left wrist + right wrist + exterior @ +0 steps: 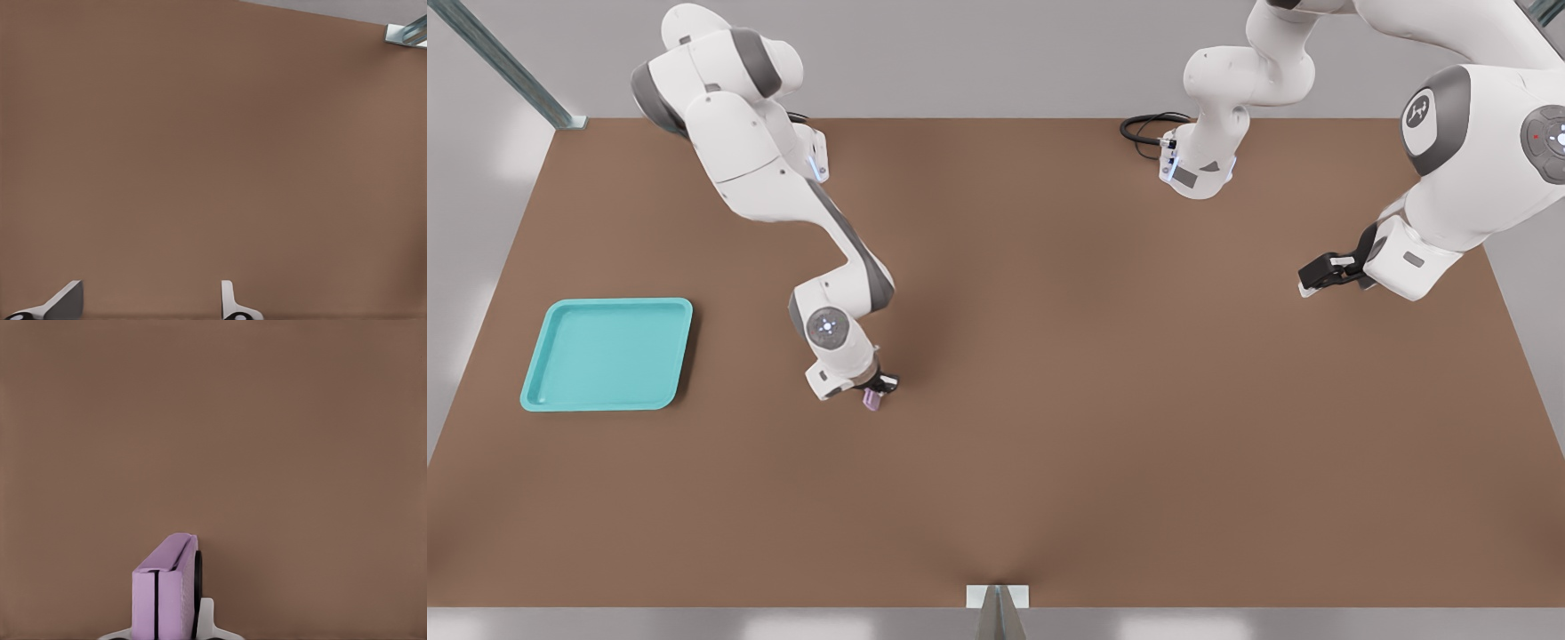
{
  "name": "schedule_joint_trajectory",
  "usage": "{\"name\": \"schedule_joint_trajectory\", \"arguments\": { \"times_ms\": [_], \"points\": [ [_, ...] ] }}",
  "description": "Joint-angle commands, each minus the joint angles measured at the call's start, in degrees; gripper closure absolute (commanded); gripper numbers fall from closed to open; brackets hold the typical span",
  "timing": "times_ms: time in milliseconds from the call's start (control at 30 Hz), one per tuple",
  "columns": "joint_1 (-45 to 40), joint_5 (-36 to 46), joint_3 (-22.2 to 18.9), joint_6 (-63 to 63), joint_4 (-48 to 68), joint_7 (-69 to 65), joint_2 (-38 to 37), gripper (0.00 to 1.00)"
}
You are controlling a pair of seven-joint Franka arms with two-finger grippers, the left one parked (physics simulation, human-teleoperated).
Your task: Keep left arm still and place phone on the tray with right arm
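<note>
Phone, a small lilac slab, sits pinched edgewise in the black gripper of the right arm, just left of the centre of the front view. In the right wrist view the phone stands upright between the fingers, a black round lens showing on one face, with only bare brown table behind it. The turquoise tray lies flat on the table at the middle left of the front view, well apart from the gripper and the phone. Nothing lies in the tray.
</note>
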Motion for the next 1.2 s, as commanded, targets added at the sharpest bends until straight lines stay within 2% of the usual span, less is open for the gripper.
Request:
{"name": "schedule_joint_trajectory", "arguments": {
  "times_ms": [0, 100, 200, 233, 267, 333, 467, 567, 700, 733, 867, 1167],
  "points": [
    [-0.9, -0.5, 0.0, -3.9, 0.2, 1.3, -2.2, 0.75],
    [-8.9, -0.5, 0.3, -9.4, -1.8, -8.0, -8.9, 0.75],
    [-16.2, -0.5, 1.5, -9.2, -6.8, -16.8, -13.2, 0.75],
    [-22.2, -0.5, 4.2, -9.2, -8.4, -21.6, -14.4, 0.75],
    [-30.7, -0.5, 9.1, -9.2, -9.3, -26.5, -14.4, 0.75],
    [-42.6, -0.5, 12.2, -9.2, -12.6, -38.8, -16.8, 0.74],
    [-55.9, -0.3, 13.3, -11.9, -12.9, -58.7, -17.3, 0.74],
    [-61.8, -0.4, 13.3, -12.0, -12.9, -67.7, -16.6, 0.74],
    [-65.4, -0.6, 12.9, -11.9, -12.4, -75.5, -14.6, 0.72],
    [-66.5, -2.6, 12.8, -11.6, -12.3, -75.5, -14.4, 0.72],
    [-66.8, -2.6, 12.7, -11.4, -11.1, -75.5, -11.5, 0.72],
    [-67.0, -2.6, 12.7, -11.4, -10.9, -75.5, -10.5, 0.7]
  ]
}}
